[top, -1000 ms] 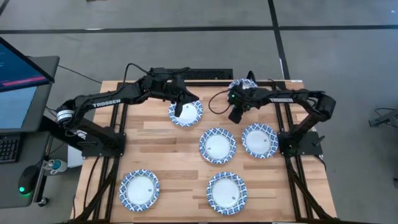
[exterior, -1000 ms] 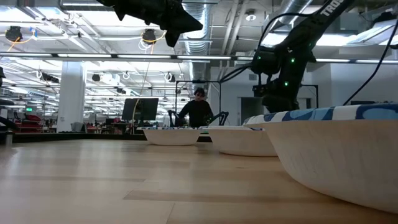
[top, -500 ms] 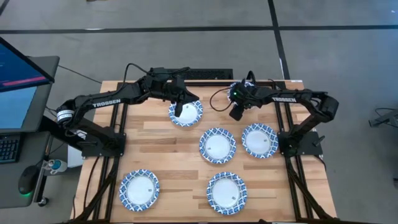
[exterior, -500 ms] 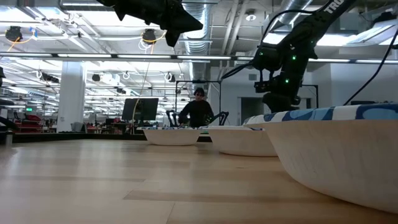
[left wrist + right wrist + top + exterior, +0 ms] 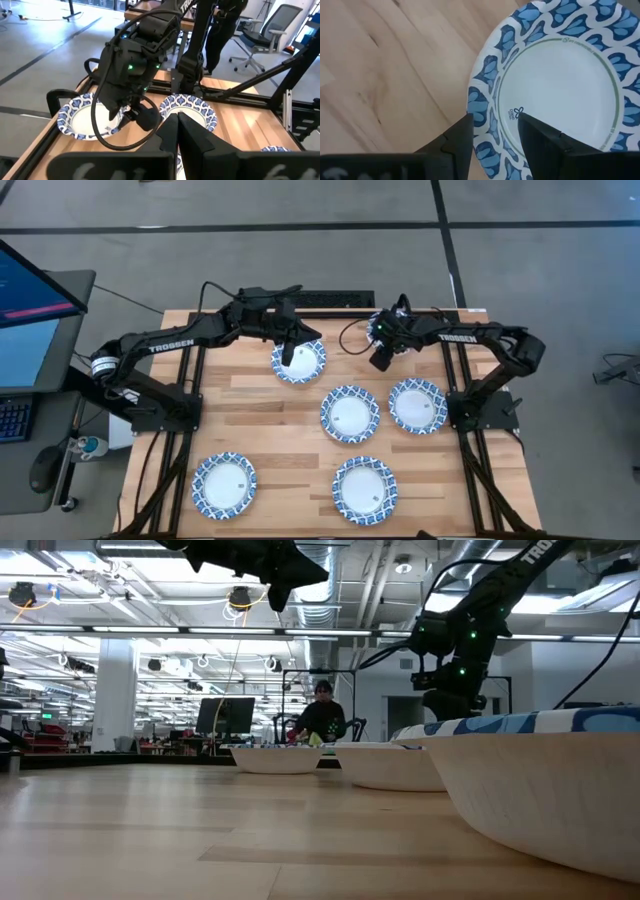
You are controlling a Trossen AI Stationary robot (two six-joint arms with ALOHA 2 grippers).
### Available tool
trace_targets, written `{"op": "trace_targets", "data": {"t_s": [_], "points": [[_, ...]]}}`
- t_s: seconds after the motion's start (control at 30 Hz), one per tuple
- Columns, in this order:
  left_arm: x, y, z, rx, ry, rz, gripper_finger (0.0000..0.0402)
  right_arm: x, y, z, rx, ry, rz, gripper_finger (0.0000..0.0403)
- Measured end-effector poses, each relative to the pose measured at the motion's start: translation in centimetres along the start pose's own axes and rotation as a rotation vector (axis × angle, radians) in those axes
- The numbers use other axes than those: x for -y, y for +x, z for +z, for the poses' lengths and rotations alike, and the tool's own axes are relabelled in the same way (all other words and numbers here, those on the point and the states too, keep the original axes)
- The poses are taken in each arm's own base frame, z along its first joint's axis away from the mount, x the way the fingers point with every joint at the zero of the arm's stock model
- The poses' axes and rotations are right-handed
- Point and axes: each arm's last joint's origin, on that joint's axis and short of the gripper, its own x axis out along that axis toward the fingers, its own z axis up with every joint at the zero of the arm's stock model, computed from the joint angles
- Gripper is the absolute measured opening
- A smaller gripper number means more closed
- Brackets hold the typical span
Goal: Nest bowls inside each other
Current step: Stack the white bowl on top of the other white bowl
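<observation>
Left gripper [image 5: 287,352]: hovering over the far-left bowl [image 5: 299,362] with fingers clenched together and nothing between them (likely idling there while the other arm works).
Front-left bowl [image 5: 224,483]: sitting alone near the table's [image 5: 270,415] front edge, not nested.
Centre bowl [image 5: 350,415]: lying mid-table, apart from its neighbours.
Front-centre bowl [image 5: 364,489]: resting by the front edge, untouched.
Right gripper [image 5: 380,357]: reaching in over the far edge with fingers spread; its wrist view is showing one finger on either side of a bowl rim [image 5: 485,107] (seemingly lining up for a rim pinch); nothing is being grasped yet.
Far-edge bowl [image 5: 380,317]: mostly hidden under the right arm.
Right bowl [image 5: 417,404]: lying just right of the centre one.
Change: the right gripper is sitting slightly farther back than a second ago; bowls and left arm are staying put.
</observation>
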Motion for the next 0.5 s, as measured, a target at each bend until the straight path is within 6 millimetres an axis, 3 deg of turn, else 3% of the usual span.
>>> {"op": "trace_targets", "data": {"t_s": [0.5], "points": [[0.0, -0.1, 0.1, 0.003, 0.007, 0.002, 0.0000, -0.7, 1.7, 0.1, -0.025, 0.007, 0.025, 0.0175]]}}
